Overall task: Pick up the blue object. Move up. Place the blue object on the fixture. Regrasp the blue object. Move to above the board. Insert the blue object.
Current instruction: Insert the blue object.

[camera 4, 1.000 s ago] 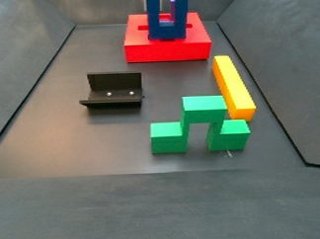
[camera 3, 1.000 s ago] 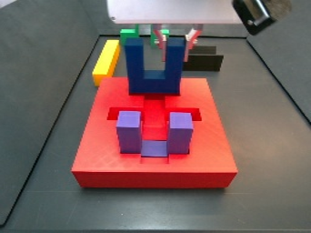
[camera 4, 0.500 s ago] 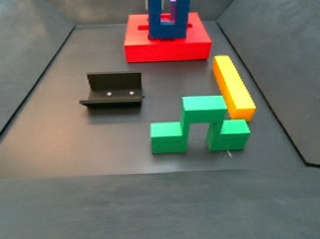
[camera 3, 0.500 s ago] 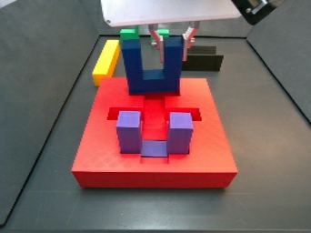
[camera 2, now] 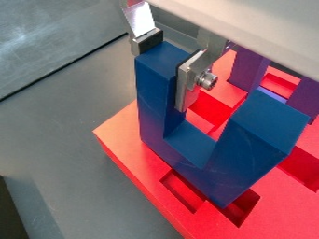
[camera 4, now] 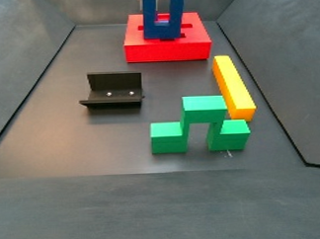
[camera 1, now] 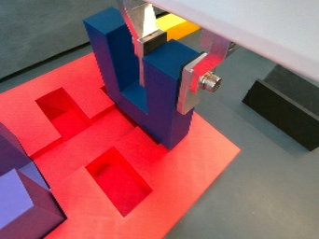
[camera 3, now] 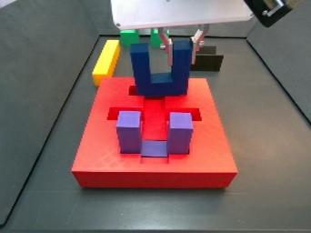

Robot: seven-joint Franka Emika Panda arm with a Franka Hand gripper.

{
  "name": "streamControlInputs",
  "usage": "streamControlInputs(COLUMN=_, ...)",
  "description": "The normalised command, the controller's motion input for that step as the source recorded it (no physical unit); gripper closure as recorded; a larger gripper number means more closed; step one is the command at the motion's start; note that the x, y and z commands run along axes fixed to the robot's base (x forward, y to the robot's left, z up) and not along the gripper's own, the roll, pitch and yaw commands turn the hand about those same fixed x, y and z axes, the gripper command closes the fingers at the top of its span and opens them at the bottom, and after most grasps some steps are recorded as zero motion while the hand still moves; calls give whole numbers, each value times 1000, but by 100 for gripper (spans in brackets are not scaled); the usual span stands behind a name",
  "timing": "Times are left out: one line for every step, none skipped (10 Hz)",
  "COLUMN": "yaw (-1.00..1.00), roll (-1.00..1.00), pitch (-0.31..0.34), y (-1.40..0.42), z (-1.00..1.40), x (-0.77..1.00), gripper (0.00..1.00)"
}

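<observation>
- The pincer [camera 3: 179, 38] hangs over the far part of the board [camera 3: 109, 162], its silver fingers [camera 1: 196, 80] clamped on one prong of the blue object [camera 3: 158, 73]; in both wrist views a plate lies flat against that prong's side.
- The blue object [camera 1: 140, 75] stands upright as a U, prongs pointing up and bridge at the bottom, directly below the pincer.
- Its bridge sits at the board's top surface and, by my reading of a wrist view [camera 2: 206, 159], is not in the recess.
- What the coming move turns on: the block's long axis is vertical and off to the right of the recess in the one side view, so it must shift left there before going down.
- Nearer on the board stands a purple U-shaped block [camera 3: 153, 133], prongs up, apart from the blue one.
- On the worktop [camera 4: 73, 204], well apart from the board, lie the empty fixture [camera 4: 113, 91], a yellow bar [camera 4: 233, 85] and a green block [camera 4: 199, 122].
- Hidden: the second finger is mostly covered by the prong, the pincer's body is cut off by the frame, and the recess floor under the blue object is out of sight.
</observation>
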Motion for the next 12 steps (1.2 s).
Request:
streamControlInputs(yaw=-43, roll=-21, pitch=0, y=80, z=0, x=-409, gripper=100)
streamControlInputs(yaw=-60, roll=-49, pitch=0, y=129, z=6, x=-406, gripper=100)
streamControlInputs(yaw=-86, roll=-94, pitch=0, y=131, z=11, x=-271, gripper=100)
streamControlInputs(yaw=0, roll=-179, pitch=-57, y=94, z=6, x=0, gripper=100)
streamControlInputs(yaw=0, roll=-113, pitch=0, y=86, z=0, x=0, gripper=100)
streamControlInputs(yaw=0, roll=-66, pitch=-23, y=23, z=-37, x=40, gripper=100)
streamControlInputs(yaw=0, roll=-60, pitch=0, y=0, z=-74, x=111, gripper=100)
streamControlInputs(yaw=0, roll=-116, pitch=0, y=0, z=-37, x=160, gripper=100)
streamControlInputs(yaw=-20, roll=-44, pitch=0, y=-149, z=0, x=117, gripper=100)
streamControlInputs(yaw=-86, roll=-21, pitch=0, y=-166, z=0, x=209, gripper=100)
streamControlInputs(yaw=-106, roll=-54, pitch=0, y=-29, z=0, x=191, gripper=100)
streamControlInputs(yaw=-106, roll=-37, pitch=0, y=0, z=-20, x=109, gripper=100)
